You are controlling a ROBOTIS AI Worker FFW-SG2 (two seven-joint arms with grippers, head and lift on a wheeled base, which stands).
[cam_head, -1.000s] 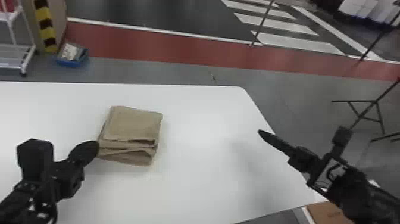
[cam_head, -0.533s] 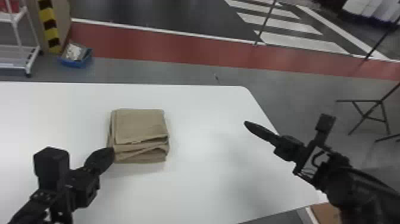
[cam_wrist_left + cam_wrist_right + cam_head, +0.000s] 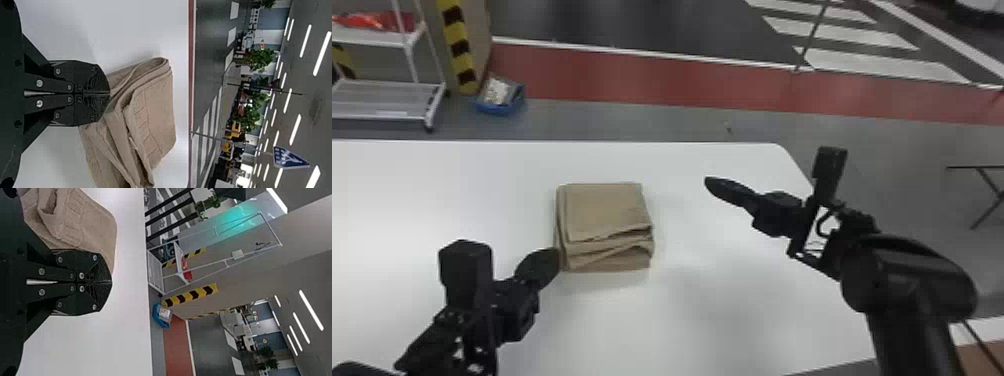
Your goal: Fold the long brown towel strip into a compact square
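On the white bench (image 3: 732, 325), near its middle, the brown towel (image 3: 604, 212) lies as a compact, layered square, its folded edges stacked toward the robot and slightly uneven. The left pincer (image 3: 553, 259) is closed, its tips right at the towel's near left edge, while the right pincer (image 3: 710, 183), closed too, hangs over the bench to the right, apart from the cloth; beyond, a blue bin (image 3: 499, 110) sits on the floor beside a white rack (image 3: 433, 102).
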